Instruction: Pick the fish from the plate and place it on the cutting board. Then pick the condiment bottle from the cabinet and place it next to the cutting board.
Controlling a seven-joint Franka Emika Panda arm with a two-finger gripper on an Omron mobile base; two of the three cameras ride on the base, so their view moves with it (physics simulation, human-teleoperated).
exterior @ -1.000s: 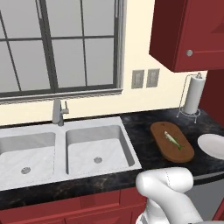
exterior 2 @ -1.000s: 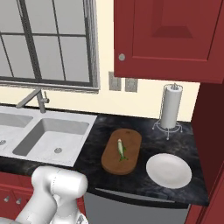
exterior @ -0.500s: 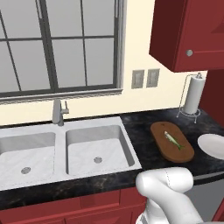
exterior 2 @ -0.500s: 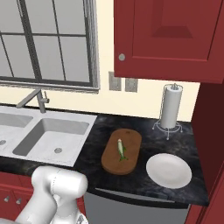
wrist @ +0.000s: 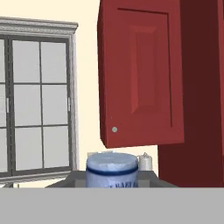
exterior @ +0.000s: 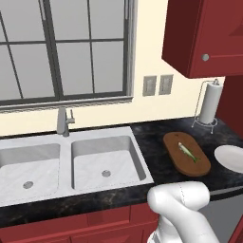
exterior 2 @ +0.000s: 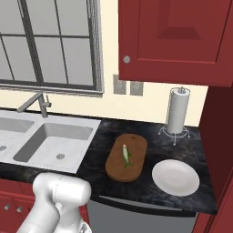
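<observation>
The fish [exterior: 188, 152] [exterior 2: 126, 155] lies on the brown cutting board [exterior: 178, 163] [exterior 2: 129, 170], on the dark counter. The white plate [exterior: 230, 157] [exterior 2: 175, 177] sits bare just right of the board. In the hand view the condiment bottle [wrist: 111, 169], pale blue cap and top of its label showing, stands right in front of the camera with my gripper shut on it, held up in the air. Behind it rises the tall dark red cabinet [wrist: 199, 131] [exterior 2: 219, 136]. My white arm [exterior: 182, 209] [exterior 2: 57, 200] rises at the counter's front edge.
A red wall cupboard [exterior: 204, 33] [exterior 2: 177, 41] [wrist: 140, 74] with one knob hangs above the counter. A paper towel roll [exterior: 210, 102] [exterior 2: 176, 111] stands at the back right. A double sink [exterior: 71, 166] [exterior 2: 48, 136] with faucet lies left, under the window.
</observation>
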